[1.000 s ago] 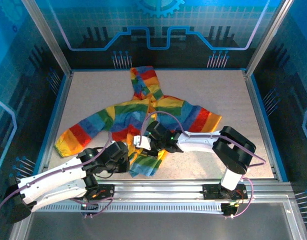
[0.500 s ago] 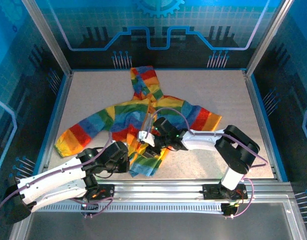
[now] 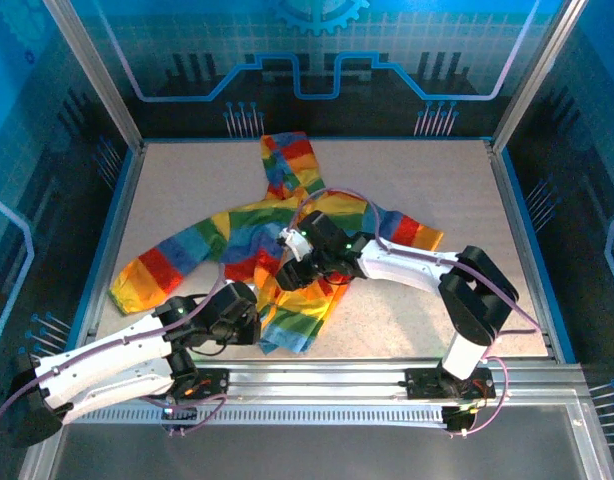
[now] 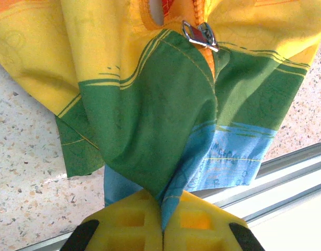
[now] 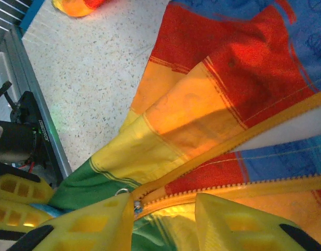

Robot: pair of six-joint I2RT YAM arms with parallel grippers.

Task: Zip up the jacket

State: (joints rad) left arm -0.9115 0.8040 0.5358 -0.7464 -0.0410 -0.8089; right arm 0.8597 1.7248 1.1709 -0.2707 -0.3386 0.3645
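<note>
Speckled tabletop (image 3: pixel 417 170): left gripper (image 4: pixel 161 219) clamps the jacket (image 3: pixel 242 235) by its near hem; right gripper (image 5: pixel 165 206), half-open and empty, hovers near the slider (image 5: pixel 130 197). Risk: closing on fabric, jamming the zipper.

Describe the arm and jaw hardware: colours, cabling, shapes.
The left arm and right arm match: white link shells, black joint housings and black bases. A thin lilac cable loops loosely along each arm. The jaws are yellow plastic moulded with square grid recesses, with black patches at their outer edges.

Robot lab cell, aluminium frame (image 3: pixel 97 80), blue printed panels (image 3: pixel 187 50), speckled tabletop (image 3: pixel 187 185)
</note>
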